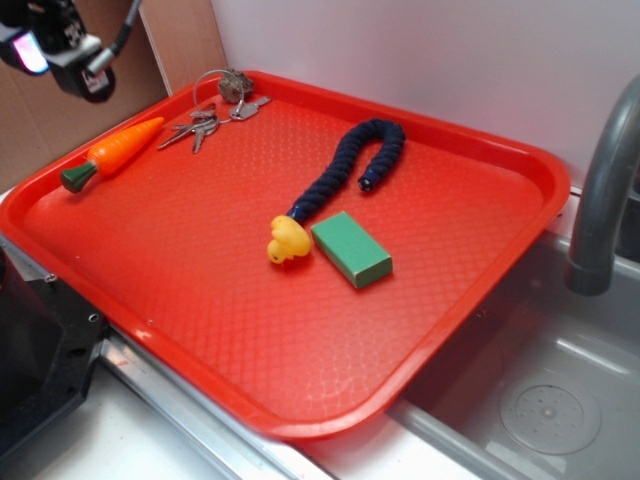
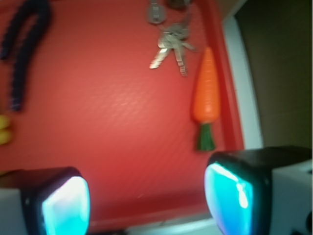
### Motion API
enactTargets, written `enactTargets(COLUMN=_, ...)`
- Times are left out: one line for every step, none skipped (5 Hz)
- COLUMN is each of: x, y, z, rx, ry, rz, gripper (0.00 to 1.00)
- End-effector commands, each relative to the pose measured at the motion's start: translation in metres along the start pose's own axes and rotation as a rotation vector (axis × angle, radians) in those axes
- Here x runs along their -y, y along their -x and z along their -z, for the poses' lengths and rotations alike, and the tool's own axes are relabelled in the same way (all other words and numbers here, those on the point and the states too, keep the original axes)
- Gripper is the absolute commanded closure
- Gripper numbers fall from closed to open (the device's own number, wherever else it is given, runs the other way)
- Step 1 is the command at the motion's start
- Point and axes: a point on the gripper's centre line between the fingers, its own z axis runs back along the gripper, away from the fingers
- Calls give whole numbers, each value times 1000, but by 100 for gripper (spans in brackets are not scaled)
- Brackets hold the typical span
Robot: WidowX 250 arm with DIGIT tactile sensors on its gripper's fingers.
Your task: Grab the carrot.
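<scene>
Orange carrot [image 1: 118, 150], red tray [image 1: 420, 330], no writing

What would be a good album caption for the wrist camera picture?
Open gripper hovering over a red plastic tray, with a glossy orange toy carrot lying beside a bunch of metal keys.

— Any lettering, labels, numbers to read?
— None — not on the tray [image 1: 480, 300], not on the keys [image 2: 171, 46], too blurred in the wrist view to tell.
</scene>
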Motion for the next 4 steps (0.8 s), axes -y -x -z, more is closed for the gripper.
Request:
enactTargets(x=-36, y=-27, z=22, rx=103, ry=-67, rz=-44, gripper=0)
enactTargets(x=-39, y=-48, z=40, rx=45, ry=-89, rz=7, gripper=0)
enactTargets(x=-49, y=-58, z=63, rx=34, ry=-125, rz=20, gripper=0)
enactTargets(x=-56, y=-59, z=77, rx=0, ry=-112, rz=20, gripper=0)
